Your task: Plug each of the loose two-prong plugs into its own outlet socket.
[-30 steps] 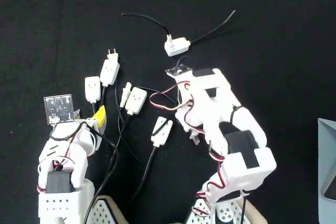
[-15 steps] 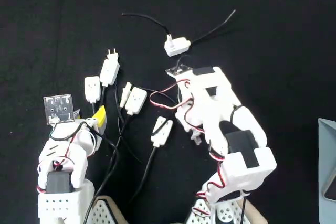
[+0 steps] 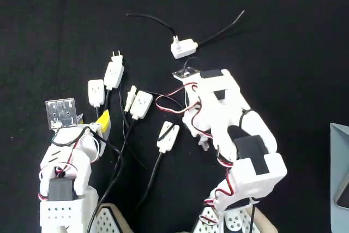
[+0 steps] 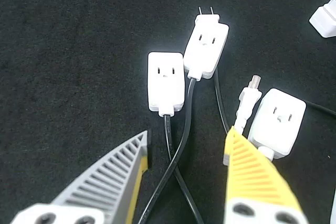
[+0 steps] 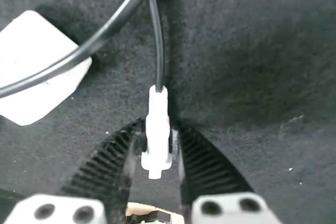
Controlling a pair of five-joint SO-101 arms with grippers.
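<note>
The stiff cable could twist the plug point(image 5: 156, 111) pinched in your right end effector point(image 5: 157, 132), low over the surface point(image 3: 294, 80), at 3 o'clock from a white block point(image 3: 167, 136). Its long axis follows the fingers, prongs seemingly toward the palm. Your left end effector point(image 4: 187, 136) gapes wide.

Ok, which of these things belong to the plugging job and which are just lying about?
Job: white plug on black cable, clamped in the right gripper; loose white plug; white rectangular outlet socket; white square socket; white socket block with prongs; white pronged adapter; white slotted block.
Lying about: grey box at the table's edge.
</note>
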